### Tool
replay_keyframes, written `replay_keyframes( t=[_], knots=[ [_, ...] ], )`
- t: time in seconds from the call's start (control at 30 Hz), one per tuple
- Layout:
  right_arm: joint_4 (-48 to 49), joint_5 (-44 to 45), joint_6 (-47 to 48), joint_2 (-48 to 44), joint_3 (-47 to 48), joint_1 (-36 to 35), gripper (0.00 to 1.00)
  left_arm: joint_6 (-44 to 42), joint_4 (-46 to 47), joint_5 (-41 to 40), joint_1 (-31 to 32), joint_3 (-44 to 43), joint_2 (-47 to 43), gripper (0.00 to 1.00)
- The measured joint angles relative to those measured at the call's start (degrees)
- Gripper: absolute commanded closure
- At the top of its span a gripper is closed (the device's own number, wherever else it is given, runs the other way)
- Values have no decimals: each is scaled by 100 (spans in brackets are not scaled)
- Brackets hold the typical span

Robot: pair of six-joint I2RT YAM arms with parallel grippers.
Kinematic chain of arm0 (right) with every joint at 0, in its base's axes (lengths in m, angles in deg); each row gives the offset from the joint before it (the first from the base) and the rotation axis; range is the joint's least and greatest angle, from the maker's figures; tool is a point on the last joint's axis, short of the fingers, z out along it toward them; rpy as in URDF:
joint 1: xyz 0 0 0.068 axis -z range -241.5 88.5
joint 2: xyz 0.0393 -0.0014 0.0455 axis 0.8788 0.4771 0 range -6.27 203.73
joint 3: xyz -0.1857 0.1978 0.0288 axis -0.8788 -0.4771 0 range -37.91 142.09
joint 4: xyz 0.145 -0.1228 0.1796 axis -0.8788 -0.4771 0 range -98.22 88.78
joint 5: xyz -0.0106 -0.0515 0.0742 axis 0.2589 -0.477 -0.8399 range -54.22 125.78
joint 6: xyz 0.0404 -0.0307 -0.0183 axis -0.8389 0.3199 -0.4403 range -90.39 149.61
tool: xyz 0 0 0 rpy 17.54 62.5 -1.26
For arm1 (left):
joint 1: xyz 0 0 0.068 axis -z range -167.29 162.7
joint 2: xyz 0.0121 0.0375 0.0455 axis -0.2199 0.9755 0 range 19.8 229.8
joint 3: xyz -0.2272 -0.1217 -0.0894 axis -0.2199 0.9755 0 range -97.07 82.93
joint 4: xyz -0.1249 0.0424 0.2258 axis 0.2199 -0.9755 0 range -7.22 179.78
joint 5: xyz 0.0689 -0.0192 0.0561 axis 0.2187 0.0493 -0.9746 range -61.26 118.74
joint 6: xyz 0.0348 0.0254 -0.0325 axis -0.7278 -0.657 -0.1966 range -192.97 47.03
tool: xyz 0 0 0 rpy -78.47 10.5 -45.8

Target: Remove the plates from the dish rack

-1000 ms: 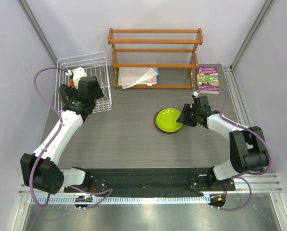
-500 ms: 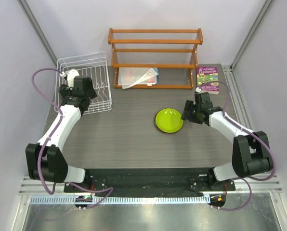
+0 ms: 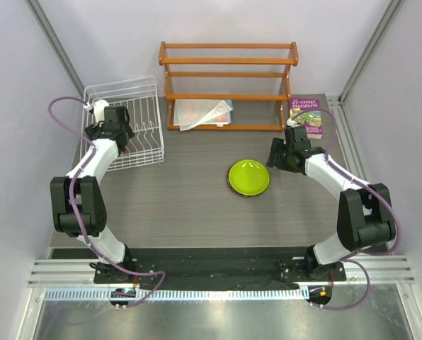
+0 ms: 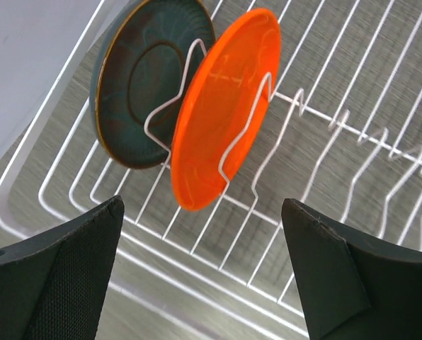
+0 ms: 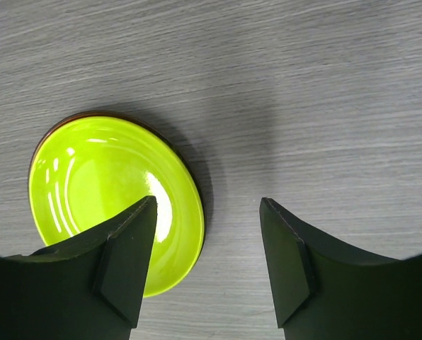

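While two plates sit out on the bench [image 3: 183, 205], two more wait in the dish rack [image 3: 119, 83], so I think the job is about half done. The lime green plate [image 3: 248, 177] lies flat near the middle of the bench. A thin dark rim peeks out from under it, and I think that is the dark red plate [image 5: 89, 114] with the green one stacked on top. The orange plate [image 4: 225, 113] and the teal blue plate [image 4: 151, 78] stand on their edges side by side between the wire tines, at the left end of the rack. The left claw [image 4: 202, 205] hangs over the rack with its jaws wide apart and nothing in them, lined up with the orange plate but not touching it. The right claw [image 5: 207, 205] is just beside the green plate, partly open and holding nothing. The green plate is round, smooth and shiny, with bright spots of light on it. The orange one looks smooth and less shiny, and the teal one has dark rings in it. The rack is thin white wire, bent into little hoops. The bench top is grey with fine wood-like lines. Behind it stand a wooden shelf [image 3: 227, 85] and a purple book [image 3: 305, 117].
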Motion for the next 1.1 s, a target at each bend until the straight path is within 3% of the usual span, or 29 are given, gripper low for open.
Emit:
replay_keyframes(
  t=[0.2,0.47,0.67,0.87,1.1],
  knots=[
    [0,-42,31,448,151,0,35,76,297,127,-308,-125,468,24],
    [22,-42,39,501,203,0,35,170,422,348,-455,-219,787,77],
    [46,-42,37,501,203,0,35,-4,426,326,-466,-179,769,100],
    [48,-46,39,501,203,0,35,-289,398,411,-485,-111,579,100],
    [42,-52,39,487,192,0,34,-636,345,284,-490,-94,-361,100]
  ],
)
